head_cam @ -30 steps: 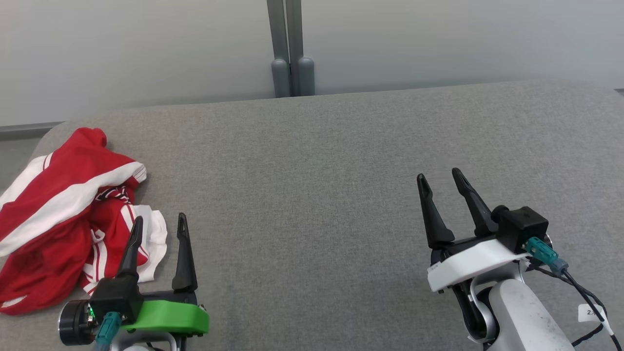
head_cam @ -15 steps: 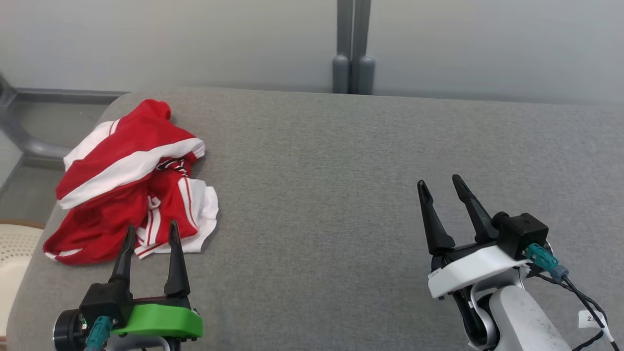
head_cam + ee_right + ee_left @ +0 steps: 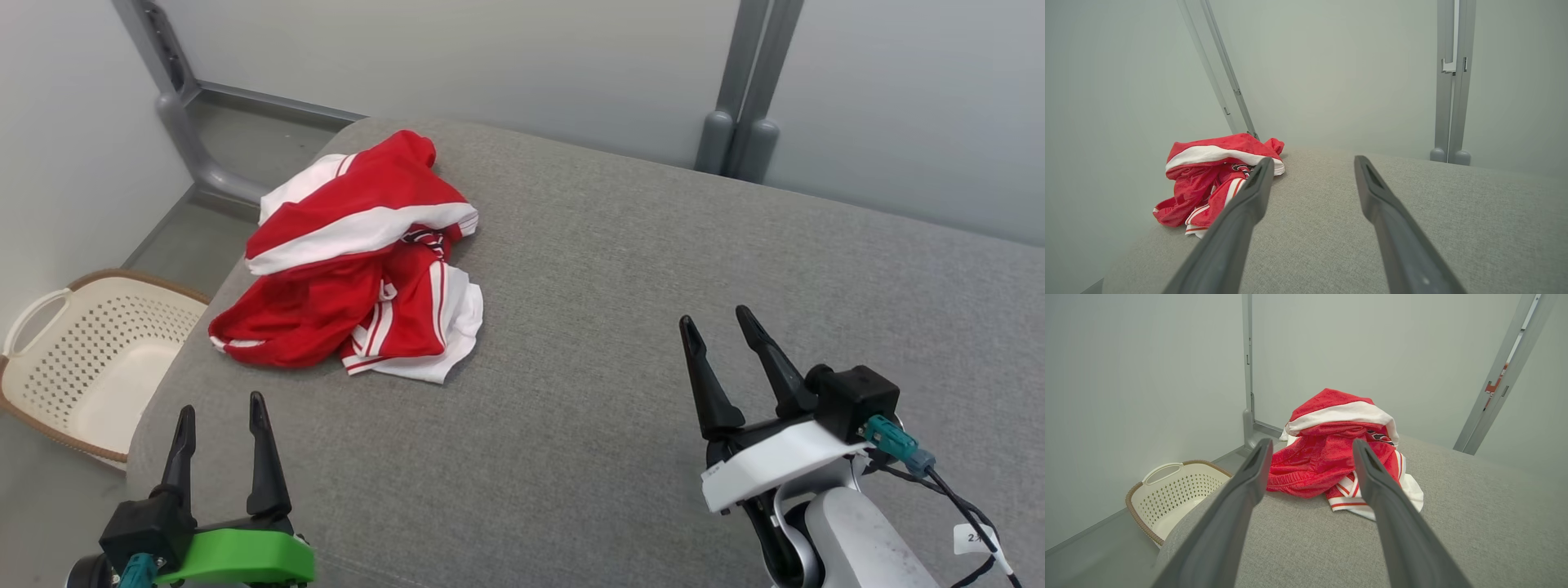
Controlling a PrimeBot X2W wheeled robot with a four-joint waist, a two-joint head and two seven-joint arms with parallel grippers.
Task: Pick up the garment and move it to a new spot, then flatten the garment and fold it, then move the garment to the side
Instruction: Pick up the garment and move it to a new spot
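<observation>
Robot turned left; crumpled red-and-white jersey (image 3: pixel 359 261) now mid-view on grey cushion (image 3: pixel 620 269). Left gripper (image 3: pixel 221 403), right gripper (image 3: pixel 714 315): fingers spread, empty, short of it. Pickup pending.

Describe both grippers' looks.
The left gripper has two long dark fingers on a green mount, with a teal connector. The right gripper has the same on a white mount, plus a black block, teal plug, black cable with white tag, and speckled pale forearm.

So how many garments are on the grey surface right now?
1: a crumpled red and white garment near the far left corner of the grey surface, ahead of the left tool. Its folds could hide a second piece.
</observation>
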